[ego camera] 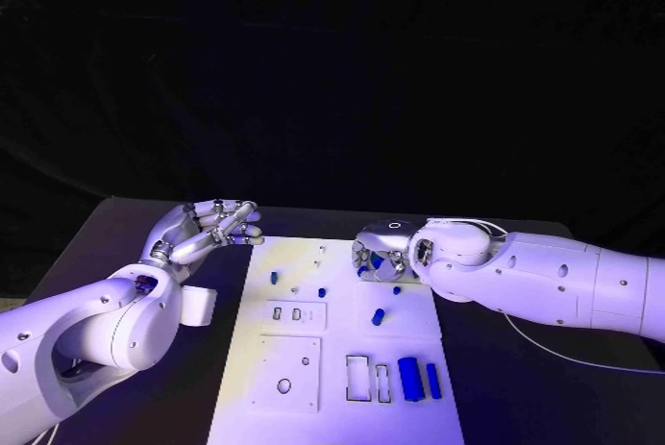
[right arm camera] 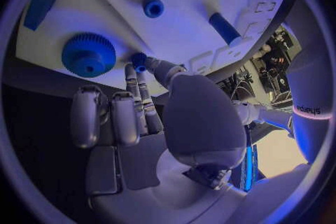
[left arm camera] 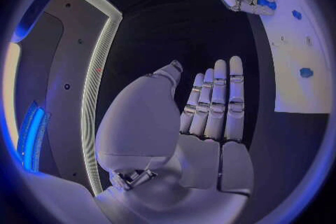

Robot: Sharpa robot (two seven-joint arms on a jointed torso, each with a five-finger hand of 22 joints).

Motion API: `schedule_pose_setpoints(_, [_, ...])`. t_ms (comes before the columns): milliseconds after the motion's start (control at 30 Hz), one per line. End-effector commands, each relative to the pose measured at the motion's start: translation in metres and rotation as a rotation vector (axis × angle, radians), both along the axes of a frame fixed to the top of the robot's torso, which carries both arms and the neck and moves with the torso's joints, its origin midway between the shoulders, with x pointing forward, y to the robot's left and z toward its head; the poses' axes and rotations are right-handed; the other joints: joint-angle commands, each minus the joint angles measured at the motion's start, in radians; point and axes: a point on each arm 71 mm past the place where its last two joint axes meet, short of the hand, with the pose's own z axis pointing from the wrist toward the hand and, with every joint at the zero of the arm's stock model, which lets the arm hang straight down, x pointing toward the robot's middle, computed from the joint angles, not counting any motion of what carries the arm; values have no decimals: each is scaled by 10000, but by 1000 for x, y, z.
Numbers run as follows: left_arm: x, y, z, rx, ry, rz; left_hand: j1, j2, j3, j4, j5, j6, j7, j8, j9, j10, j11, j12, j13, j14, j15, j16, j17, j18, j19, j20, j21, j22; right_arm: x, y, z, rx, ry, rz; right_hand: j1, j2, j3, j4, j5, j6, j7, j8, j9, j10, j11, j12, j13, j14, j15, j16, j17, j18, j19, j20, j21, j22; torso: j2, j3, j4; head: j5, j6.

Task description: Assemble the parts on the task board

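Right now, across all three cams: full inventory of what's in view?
table: one, black, under everything
task board: one, white, middle of the table
gear: one, blue, on the board beside the right hand
flat blocks: two, blue, side by side at the board's near right
cylinder: one, blue, lying mid-board
small pegs: at least three, blue, scattered over the board's far half
small part: one, blue, apparently pinched by the right hand's fingers
cutouts: several, dark-edged, board's near half
left hand: silver, left of the board's far corner, holds nothing
right hand: silver, over the board's far right
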Motion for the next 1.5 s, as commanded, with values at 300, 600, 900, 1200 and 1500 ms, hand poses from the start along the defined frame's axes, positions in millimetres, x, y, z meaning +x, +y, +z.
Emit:
schedule_pose_setpoints(300, [0, -2, 1, -68, 35, -235, -76, -66, 16, 11, -38, -11, 66, -43, -16, -28, 81, -50, -7, -24, 38, -45, 21, 102, 53, -17, 44, 13, 1, -3, 0, -20, -219, -194, 235, 114, 475, -179, -143, 176, -49, 142, 159, 341, -79, 8, 21, 441, -82, 91, -7, -212, 313, -71, 381, 593, 19, -9, 29, -50, -28])
schedule_pose_setpoints(600, [1, -2, 0, -83, 109, -248, -103, -60, 14, 10, -40, -33, 82, -66, -22, -52, 97, -92, -9, -62, 52, -70, 42, 99, 42, -10, 52, 14, -3, 3, 8, 630, -954, -45, 480, 234, 817, -445, -282, 316, -70, 282, 327, 591, -129, 18, 72, 443, -123, 155, 31, -299, 530, -107, 668, 1057, 19, -27, 37, -35, 46])
schedule_pose_setpoints(900, [1, -2, 0, -112, 156, -265, -103, -60, 14, 10, -40, -33, 82, -66, -22, -52, 97, -92, -9, -62, 52, -70, 42, 99, 42, -10, 52, 14, 1, 18, 22, 1400, -1998, -234, 541, 209, 924, -579, -233, 307, -66, 303, 390, 668, -140, 16, 102, 453, -136, 196, 73, -351, 663, -123, 824, 1309, 30, -42, 64, -30, 129])
schedule_pose_setpoints(1200, [1, -4, 0, -139, 173, -321, -107, -57, 15, 8, -40, -39, 86, -72, -23, -58, 101, -103, -9, -72, 56, -77, 48, 99, 40, -8, 55, 15, 11, 34, 26, 1771, -2544, -424, 545, 204, 982, -629, -169, 325, -70, 322, 428, 711, -146, 14, 120, 456, -141, 213, 82, -361, 689, -128, 863, 1371, 46, -60, 99, -7, 125])
schedule_pose_setpoints(1500, [0, -6, 0, -168, 172, -388, -111, -55, 15, 6, -39, -45, 91, -78, -25, -66, 105, -115, -9, -81, 60, -83, 54, 98, 37, -6, 57, 15, 20, 51, 21, 1881, -2549, -300, 503, 155, 998, -650, -146, 284, -55, 303, 443, 705, -134, -9, 125, 461, -135, 232, 104, -371, 710, -127, 892, 1419, 56, -57, 107, 37, 95])
